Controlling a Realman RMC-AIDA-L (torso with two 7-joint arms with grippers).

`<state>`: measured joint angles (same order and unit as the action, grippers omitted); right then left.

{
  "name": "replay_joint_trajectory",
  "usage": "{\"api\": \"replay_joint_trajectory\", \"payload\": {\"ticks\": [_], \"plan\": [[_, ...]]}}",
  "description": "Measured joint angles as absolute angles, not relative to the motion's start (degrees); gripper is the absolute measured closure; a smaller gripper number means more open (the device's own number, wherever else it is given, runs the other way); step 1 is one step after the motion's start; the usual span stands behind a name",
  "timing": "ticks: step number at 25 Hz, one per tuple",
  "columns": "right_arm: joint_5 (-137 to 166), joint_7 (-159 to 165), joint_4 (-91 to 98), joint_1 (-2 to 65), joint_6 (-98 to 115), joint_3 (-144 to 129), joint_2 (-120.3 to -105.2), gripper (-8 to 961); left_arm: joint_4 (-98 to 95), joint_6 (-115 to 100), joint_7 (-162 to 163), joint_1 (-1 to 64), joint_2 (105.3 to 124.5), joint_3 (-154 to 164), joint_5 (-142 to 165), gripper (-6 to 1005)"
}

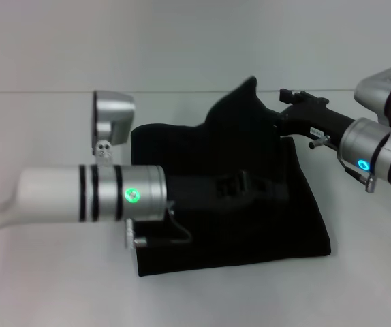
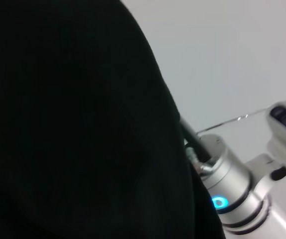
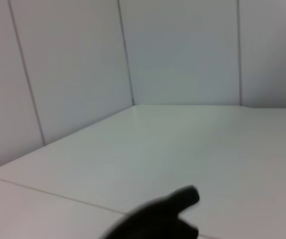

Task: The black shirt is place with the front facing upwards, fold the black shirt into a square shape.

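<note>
Black shirt (image 1: 250, 225): mid-desk (image 1: 45, 272), already a compact dark block, far edge lifted at 12 o'clock.
Right gripper (image 1: 285, 109): at that raised edge; jaws' state unclear.
Left gripper (image 1: 240, 184): over centre, unclear.
Left: finish fold, flatten.

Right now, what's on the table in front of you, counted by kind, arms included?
Black shirt: 1
Grippers: 2, the left gripper over the shirt's middle, the right gripper at its raised far edge
White table: 1
Total: 4
</note>
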<state>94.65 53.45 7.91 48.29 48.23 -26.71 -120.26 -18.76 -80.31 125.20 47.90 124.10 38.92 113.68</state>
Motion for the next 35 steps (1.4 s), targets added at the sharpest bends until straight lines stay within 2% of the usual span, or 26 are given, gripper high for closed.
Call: {"api": "replay_joint_trajectory", "payload": {"ticks": [9,21,34,35], "plan": [[94.4,53.4,8.5,44.7,47.7,-26.6,-120.2,186,-7.7,-67.3,117.6,52.9,124.71,39.1,113.6,841],[94.3,53.7,8.9,39.4,47.3,-16.8,-120.05,185,-6.4,-63.2,116.7,53.7,124.8,38.3,112.8,824],[93.0,54.7,8.9,35.7,50.0,-10.0,-119.8,186,-6.6,-77.1,115.2,53.3,124.37,37.6,108.7,806],[93.0,54.8,8.7,35.7,50.3,-10.1,-119.79,186,-7.0,-79.2,115.2,53.2,124.34,37.7,108.5,770]]}}
